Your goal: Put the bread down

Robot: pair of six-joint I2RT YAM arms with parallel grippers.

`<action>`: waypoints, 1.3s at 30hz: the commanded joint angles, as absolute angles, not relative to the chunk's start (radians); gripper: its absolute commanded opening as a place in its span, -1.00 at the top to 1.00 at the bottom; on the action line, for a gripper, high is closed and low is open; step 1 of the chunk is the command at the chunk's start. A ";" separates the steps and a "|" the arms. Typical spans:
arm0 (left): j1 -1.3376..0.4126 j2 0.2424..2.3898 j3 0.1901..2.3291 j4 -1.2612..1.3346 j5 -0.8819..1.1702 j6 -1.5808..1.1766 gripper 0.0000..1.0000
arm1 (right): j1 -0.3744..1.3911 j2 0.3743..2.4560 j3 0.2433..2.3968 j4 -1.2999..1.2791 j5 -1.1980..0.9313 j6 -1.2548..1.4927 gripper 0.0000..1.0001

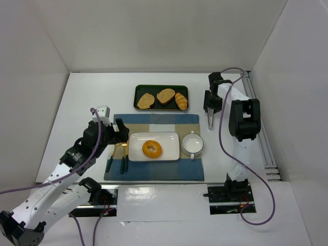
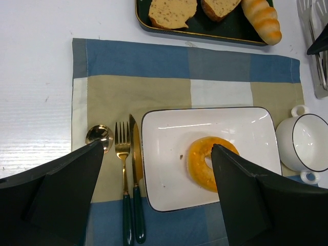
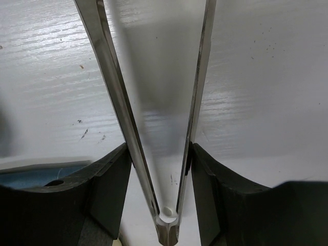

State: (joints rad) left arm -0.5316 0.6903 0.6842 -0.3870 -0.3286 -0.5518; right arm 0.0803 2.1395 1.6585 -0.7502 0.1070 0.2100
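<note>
Jaws of the left gripper [image 2: 158, 154] gape empty over the white plate [image 1: 169, 139] where the bread [image 1: 151, 149] lies mid-table, while the right gripper [image 3: 159, 164] clamps metal tongs [image 3: 115, 92] at far right; light, soft and glossy, the bread likely wants a gentle pinch across one side through its hole.

This is a robot lab — not a real kitchen. Plain white walls [image 1: 154, 31] box in a white table [image 1: 82, 97]. Two robot arms [image 1: 243, 120] are bolted to it, with purple cables [image 1: 220, 128] — and a plate [image 1: 169, 148] sits on a placemat [image 1: 154, 122].
</note>
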 commanded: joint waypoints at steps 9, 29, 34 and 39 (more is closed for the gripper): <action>-0.526 0.669 0.681 -0.356 -0.333 -0.535 -1.00 | 0.066 2.091 1.623 -0.755 0.058 0.192 -0.32; -0.526 0.630 0.681 -0.393 -0.324 -0.555 -1.00 | 0.084 2.016 1.675 -0.810 0.086 0.206 -1.00; -0.526 0.630 0.681 -0.393 -0.324 -0.555 -1.00 | 0.103 1.912 1.739 -0.810 0.098 0.206 -1.00; -0.526 0.649 0.704 -0.411 -0.344 -0.546 -1.00 | 0.155 1.784 1.824 -0.782 0.098 0.215 -1.00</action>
